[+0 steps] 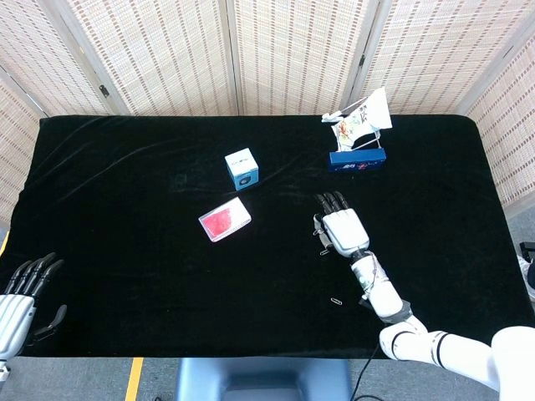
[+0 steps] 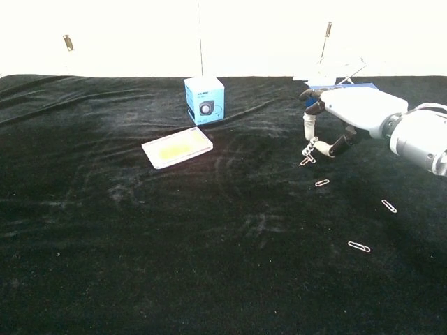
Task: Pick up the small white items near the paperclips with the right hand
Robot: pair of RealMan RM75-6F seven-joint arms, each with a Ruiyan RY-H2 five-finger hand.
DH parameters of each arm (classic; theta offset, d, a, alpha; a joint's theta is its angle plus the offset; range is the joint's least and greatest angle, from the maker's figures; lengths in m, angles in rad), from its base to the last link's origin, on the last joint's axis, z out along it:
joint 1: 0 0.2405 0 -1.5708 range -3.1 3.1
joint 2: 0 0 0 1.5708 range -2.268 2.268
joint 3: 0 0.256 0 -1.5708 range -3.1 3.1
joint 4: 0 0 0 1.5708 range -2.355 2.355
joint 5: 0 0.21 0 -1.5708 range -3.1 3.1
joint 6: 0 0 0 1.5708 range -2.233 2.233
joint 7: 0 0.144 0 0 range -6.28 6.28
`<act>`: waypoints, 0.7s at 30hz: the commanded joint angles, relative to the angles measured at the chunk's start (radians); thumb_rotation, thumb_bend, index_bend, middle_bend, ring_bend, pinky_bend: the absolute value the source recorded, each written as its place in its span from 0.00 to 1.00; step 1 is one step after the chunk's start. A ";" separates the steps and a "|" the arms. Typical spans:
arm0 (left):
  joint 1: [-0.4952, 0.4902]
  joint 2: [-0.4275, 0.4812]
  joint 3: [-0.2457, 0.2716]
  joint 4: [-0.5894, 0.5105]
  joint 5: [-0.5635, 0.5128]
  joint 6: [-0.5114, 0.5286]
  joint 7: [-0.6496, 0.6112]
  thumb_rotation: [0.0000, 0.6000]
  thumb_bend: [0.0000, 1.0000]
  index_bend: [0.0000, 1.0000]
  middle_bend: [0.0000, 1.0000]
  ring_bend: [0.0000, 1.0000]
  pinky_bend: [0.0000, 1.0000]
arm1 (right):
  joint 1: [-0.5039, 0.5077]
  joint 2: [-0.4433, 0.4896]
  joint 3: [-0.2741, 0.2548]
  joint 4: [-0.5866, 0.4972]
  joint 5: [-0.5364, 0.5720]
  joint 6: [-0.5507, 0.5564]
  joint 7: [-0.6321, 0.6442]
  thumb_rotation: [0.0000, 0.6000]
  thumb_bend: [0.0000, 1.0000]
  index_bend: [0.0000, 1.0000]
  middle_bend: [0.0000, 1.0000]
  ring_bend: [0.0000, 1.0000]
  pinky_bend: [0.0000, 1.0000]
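Note:
My right hand (image 2: 351, 112) hovers low over the black table at the right, palm down. Between a fingertip and the thumb it pinches a small white item (image 2: 309, 149), which hangs just above the cloth. In the head view the same hand (image 1: 344, 227) sits right of centre, with the item (image 1: 318, 230) at its left edge. Loose paperclips lie close by: one (image 2: 305, 161) directly under the pinch, another (image 2: 322, 183) a little nearer, and two more (image 2: 389, 206) (image 2: 359, 246) further toward me. My left hand (image 1: 21, 292) rests at the bottom left corner, fingers apart and holding nothing.
A blue and white cube box (image 2: 204, 100) stands at mid-table, with a flat white-rimmed card case (image 2: 177, 147) in front of it. At the far right stands a blue box (image 1: 357, 159) with a white packet (image 1: 361, 117) leaning behind it. Woven screens wall the back.

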 commanded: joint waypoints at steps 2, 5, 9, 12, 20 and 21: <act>0.001 -0.001 0.000 0.000 0.001 0.001 0.002 1.00 0.50 0.00 0.00 0.00 0.00 | 0.000 -0.004 -0.004 0.006 0.005 -0.008 -0.002 1.00 0.52 0.84 0.10 0.00 0.00; 0.001 -0.001 0.000 0.000 -0.001 0.002 0.001 1.00 0.50 0.00 0.00 0.00 0.00 | 0.000 -0.008 -0.007 0.014 0.005 -0.009 -0.006 1.00 0.52 0.84 0.10 0.00 0.00; 0.001 -0.001 0.000 0.000 0.000 0.002 0.000 1.00 0.50 0.00 0.00 0.00 0.00 | 0.000 -0.009 -0.004 0.014 0.004 -0.005 -0.006 1.00 0.52 0.84 0.10 0.00 0.00; 0.002 0.000 0.000 0.001 0.000 0.004 -0.002 1.00 0.50 0.00 0.00 0.00 0.00 | -0.004 -0.001 0.000 0.006 0.000 0.003 0.002 1.00 0.52 0.84 0.10 0.00 0.00; 0.003 -0.002 -0.001 0.003 -0.005 0.000 0.007 1.00 0.50 0.00 0.00 0.00 0.00 | -0.031 0.063 0.012 -0.049 -0.012 0.051 0.016 1.00 0.52 0.84 0.10 0.00 0.00; 0.002 -0.003 -0.001 0.003 -0.005 -0.002 0.010 1.00 0.50 0.00 0.00 0.00 0.00 | -0.039 0.076 0.011 -0.058 -0.017 0.064 0.018 1.00 0.52 0.84 0.10 0.00 0.00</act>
